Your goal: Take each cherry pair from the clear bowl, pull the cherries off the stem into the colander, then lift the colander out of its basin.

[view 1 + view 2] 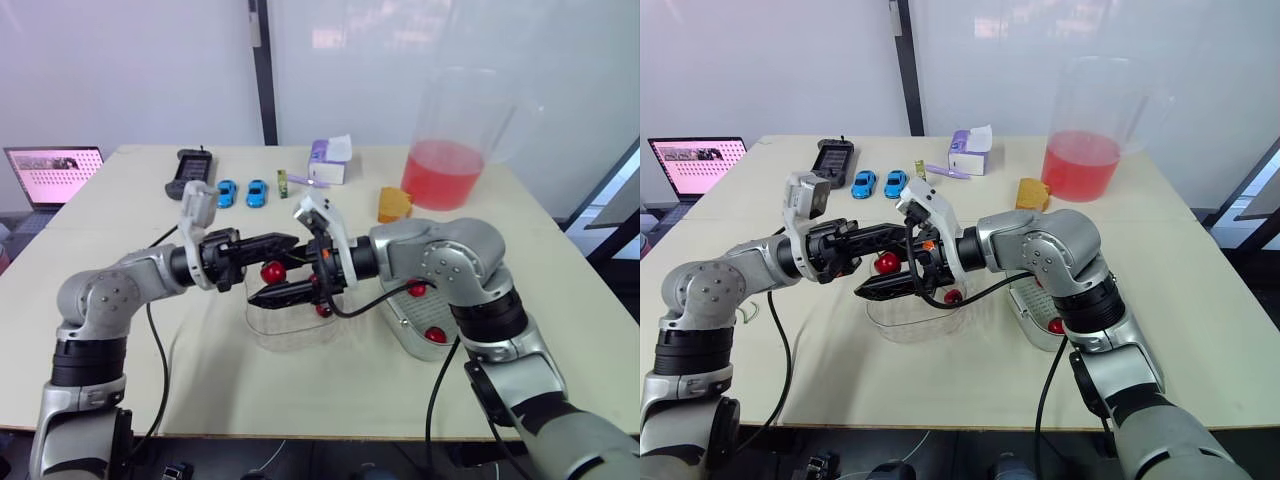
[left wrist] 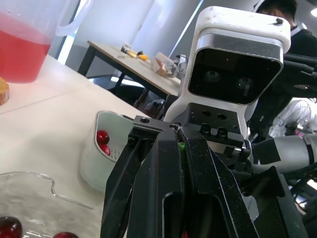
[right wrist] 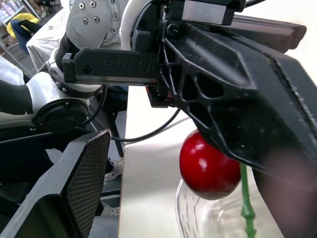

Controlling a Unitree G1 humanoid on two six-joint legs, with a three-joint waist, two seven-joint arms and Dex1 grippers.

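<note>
Left eye view: above the bowl (image 1: pixel 268 335) the left tool (image 1: pixel 288 243) is pressed together on the stem (image 2: pixel 181 148), a cherry (image 1: pixel 272 271) hanging below; the right tool (image 1: pixel 262 283) is spread around that cherry. We judge that a pull made here would drop the fruit into the bowl, since the colander (image 1: pixel 408 316) lies off to the right; a weak pinch could let the stem slip.

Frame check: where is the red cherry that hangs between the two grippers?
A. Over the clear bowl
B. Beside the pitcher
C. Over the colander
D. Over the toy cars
A: the cherry hangs just under the left gripper, which pinches the green stem, directly above the clear bowl; the colander lies off to the robot's right.
</note>
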